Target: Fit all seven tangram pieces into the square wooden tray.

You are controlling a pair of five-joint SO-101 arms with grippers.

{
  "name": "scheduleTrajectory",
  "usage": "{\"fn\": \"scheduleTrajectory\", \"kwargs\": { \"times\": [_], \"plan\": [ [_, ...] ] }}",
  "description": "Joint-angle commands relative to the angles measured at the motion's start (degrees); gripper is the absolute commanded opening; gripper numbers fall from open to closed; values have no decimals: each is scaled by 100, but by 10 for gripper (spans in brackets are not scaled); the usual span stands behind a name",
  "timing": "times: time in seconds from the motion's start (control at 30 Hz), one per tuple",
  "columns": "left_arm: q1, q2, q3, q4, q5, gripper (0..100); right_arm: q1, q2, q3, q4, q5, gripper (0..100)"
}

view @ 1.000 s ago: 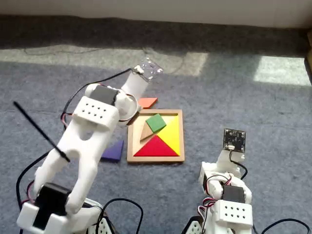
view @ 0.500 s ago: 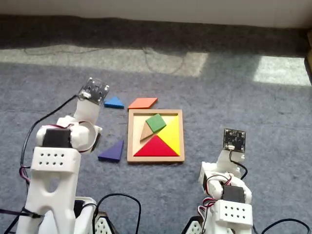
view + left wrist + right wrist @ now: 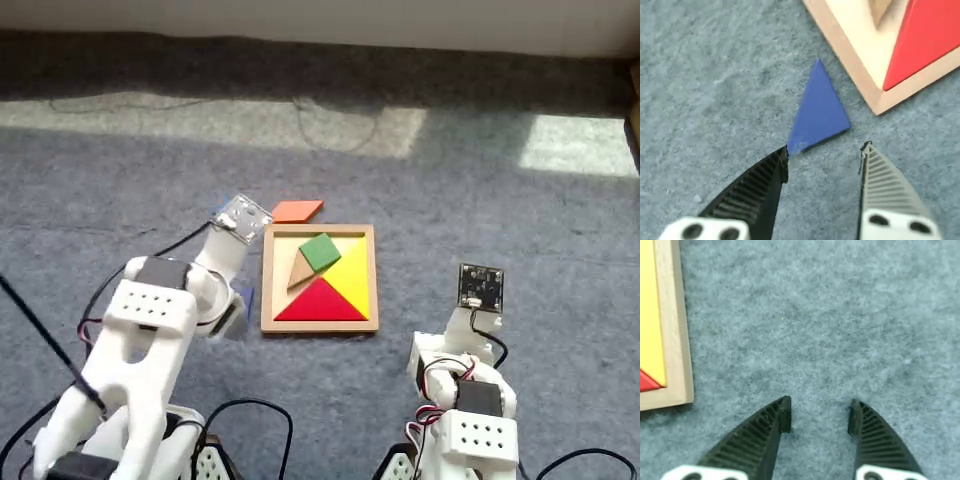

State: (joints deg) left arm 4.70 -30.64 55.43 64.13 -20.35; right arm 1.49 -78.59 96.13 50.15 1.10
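The step in hand looks like the pick-up of the blue triangle (image 3: 817, 112). It is lying flat on the grey carpet (image 3: 450, 180) at the square wooden tray's (image 3: 268, 290) 8 o'clock, just beside the rim. The left claw (image 3: 825, 148) is hanging over it with its jaws spread and pinching nothing. The black finger (image 3: 765, 185) is sitting just beside one corner of the piece. An orange parallelogram (image 3: 297, 211) is waiting on the carpet at the tray's 11 o'clock.

Inside the tray, a red triangle (image 3: 318, 300) is filling the 6 o'clock side and a yellow triangle (image 3: 352, 275) the 3 o'clock side. A green square (image 3: 320, 251) and a tan triangle (image 3: 300, 272) are sitting to the upper left of them. So the task is roughly half done.

The next move probably calls for lowering the claw, shifting it so both fingers straddle the thin piece, then closing on its edges.

The right claw (image 3: 819, 420) is resting spread and empty above bare carpet at the tray's 4 o'clock.
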Motion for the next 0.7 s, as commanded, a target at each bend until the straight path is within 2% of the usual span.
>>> {"fn": "scheduleTrajectory", "kwargs": {
  "times": [0.0,0.13,0.37,0.67],
  "plan": [
    [303,558,-75,-457,-114,245,119,4,92,-154,53,202],
    [207,1446,-418,-651,-114,245,127,4,92,-154,53,202],
    [198,2624,-1420,-369,-97,239,127,4,92,-154,53,202],
    [198,2897,-1657,-352,-88,126,127,4,92,-154,53,202]
  ]
}}
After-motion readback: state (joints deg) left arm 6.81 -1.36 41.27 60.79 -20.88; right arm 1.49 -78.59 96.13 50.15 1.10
